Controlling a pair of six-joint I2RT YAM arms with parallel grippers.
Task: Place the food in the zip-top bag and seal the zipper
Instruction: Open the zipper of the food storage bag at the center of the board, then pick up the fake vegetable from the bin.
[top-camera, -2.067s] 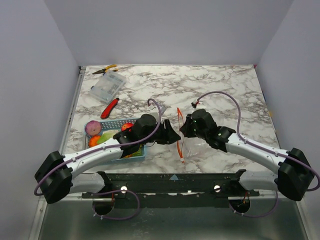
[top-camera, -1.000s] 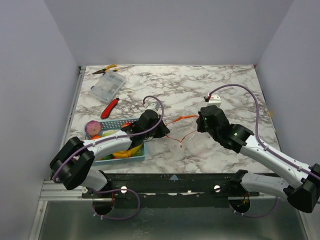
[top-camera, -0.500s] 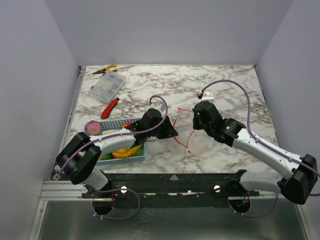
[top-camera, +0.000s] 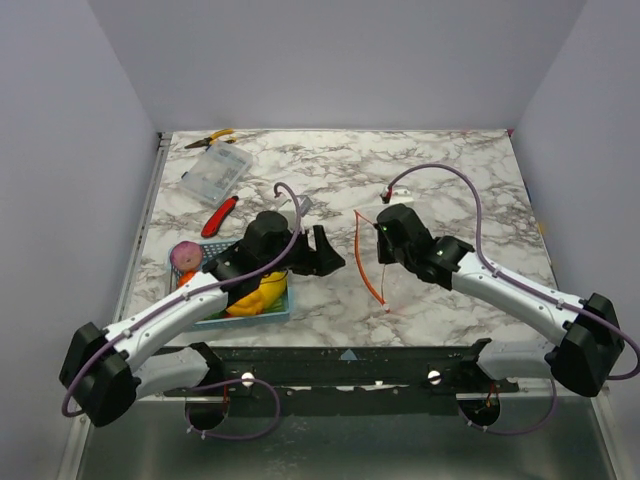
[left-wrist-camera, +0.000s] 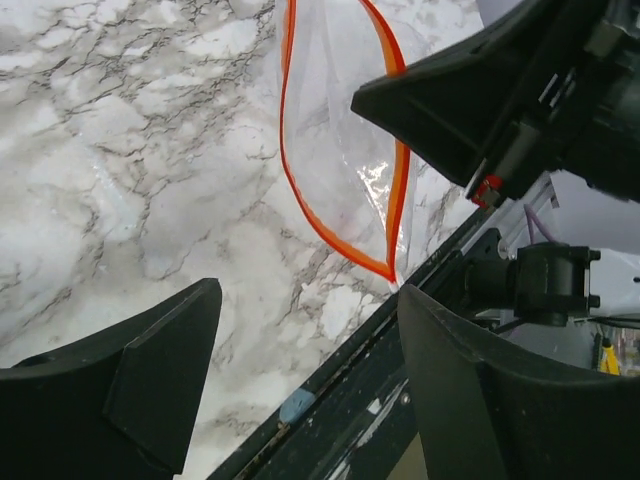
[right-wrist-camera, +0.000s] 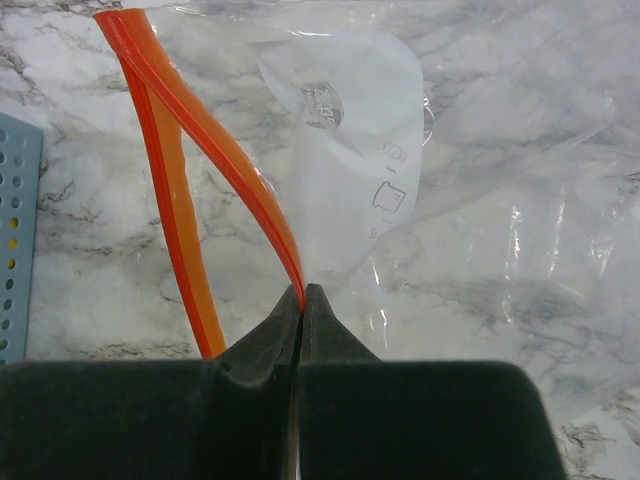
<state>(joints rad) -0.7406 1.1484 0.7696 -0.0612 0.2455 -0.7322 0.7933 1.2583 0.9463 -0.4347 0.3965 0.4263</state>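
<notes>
The clear zip-top bag (right-wrist-camera: 400, 150) hangs from my right gripper (right-wrist-camera: 302, 293), which is shut on one side of its red-orange zipper (right-wrist-camera: 245, 190). In the top view the right gripper (top-camera: 383, 238) holds the zipper (top-camera: 368, 272) as a curved strip at the table's middle front. My left gripper (top-camera: 328, 252) is open and empty, just left of the bag and apart from it. In the left wrist view (left-wrist-camera: 305, 390) the bag's mouth (left-wrist-camera: 340, 150) stands open ahead of it. The purple onion (top-camera: 186, 256), a yellow piece (top-camera: 260, 293) and an orange piece (top-camera: 187, 279) lie in the blue basket (top-camera: 232, 245); other food is hidden under my left arm.
A rigid clear box (top-camera: 215, 172), a red-handled knife (top-camera: 221, 215) and yellow-handled pliers (top-camera: 210, 138) lie at the back left. The basket's edge shows in the right wrist view (right-wrist-camera: 15, 240). The table's front edge (left-wrist-camera: 330, 370) is just below the left gripper.
My left gripper has drawn back to the left, away from the bag, and stands open. My right gripper has shifted slightly with the zipper still in it, and the strip now hangs in one curve.
</notes>
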